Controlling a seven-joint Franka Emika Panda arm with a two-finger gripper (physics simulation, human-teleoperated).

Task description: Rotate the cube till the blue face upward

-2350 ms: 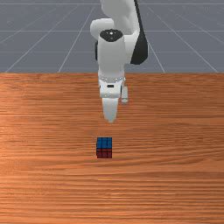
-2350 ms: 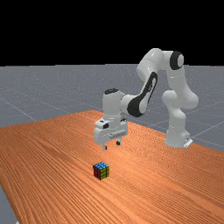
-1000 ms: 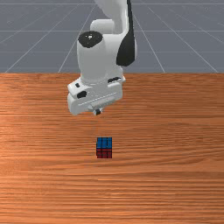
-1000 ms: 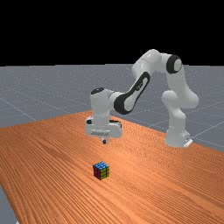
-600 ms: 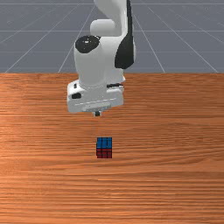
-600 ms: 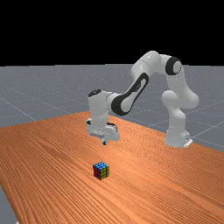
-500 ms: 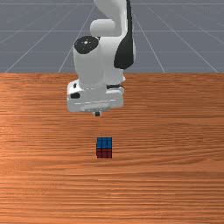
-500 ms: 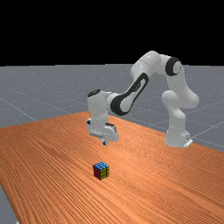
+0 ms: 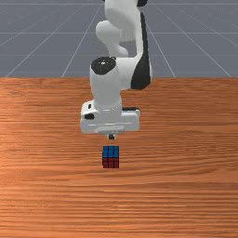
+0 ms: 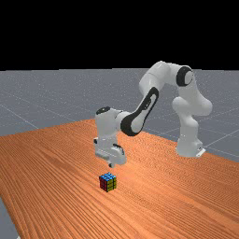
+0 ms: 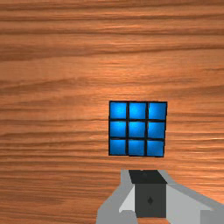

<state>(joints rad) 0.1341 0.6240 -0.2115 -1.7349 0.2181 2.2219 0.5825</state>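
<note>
Right now, the gripper (image 10: 111, 165) is hovering over the cube (image 10: 108, 182).
In the far view, the cube is sitting on the table (image 10: 51, 186), showing red toward eight o'clock, blue on top, yellow toward four; the closed gripper is hanging apart at its twelve o'clock; the arm's base (image 10: 188, 148) is standing well off at two.

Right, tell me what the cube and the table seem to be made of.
Cube: probably hard plastic with a soft gloss, from the pale sheen on blue squares set in black lines; stickers or paint could look alike.
Table: wood, or a wood-look surface, seemingly smooth, from the long streaky orange-brown grain.
</note>
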